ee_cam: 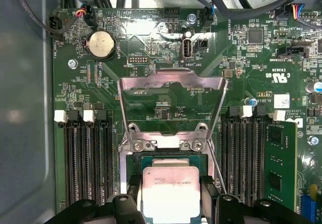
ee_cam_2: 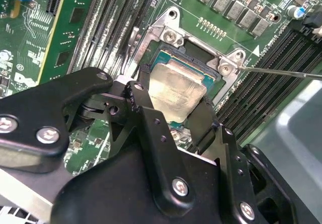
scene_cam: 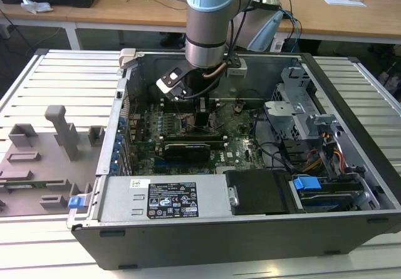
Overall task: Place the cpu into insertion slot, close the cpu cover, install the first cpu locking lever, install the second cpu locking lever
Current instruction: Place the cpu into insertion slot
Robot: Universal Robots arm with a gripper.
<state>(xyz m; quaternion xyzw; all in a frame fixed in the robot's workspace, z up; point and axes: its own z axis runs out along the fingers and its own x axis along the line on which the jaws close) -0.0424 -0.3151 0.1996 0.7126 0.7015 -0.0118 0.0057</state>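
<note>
Pincer (ee_cam_2: pixel 170 105) fingers (ee_cam_2: pixel 137 100) are closed on the cpu (ee_cam_2: pixel 176 85), one black pad against each of two opposite edges, with its pale metal top facing up. In both wrist views the chip sits within the silver rim of the insertion slot (ee_cam_2: pixel 193 49). Whether it is fully seated or a little above the contacts cannot be told.

Beyond the slot, in the first wrist view, the cpu cover (ee_cam: pixel 171 77) is swung open and stands tilted back from its hinge, so the socket is exposed. Long memory slots (ee_cam: pixel 85 158) flank the socket on the green motherboard (ee_cam: pixel 241 83). The board lies inside an open computer case (scene_cam: pixel 207 229) on a slatted desk (scene_cam: pixel 56 72).

The chip is probably light and stiff, with a smooth top and a fragile underside. Its bare side edges look like the safest place to hold it, kept level.
</note>
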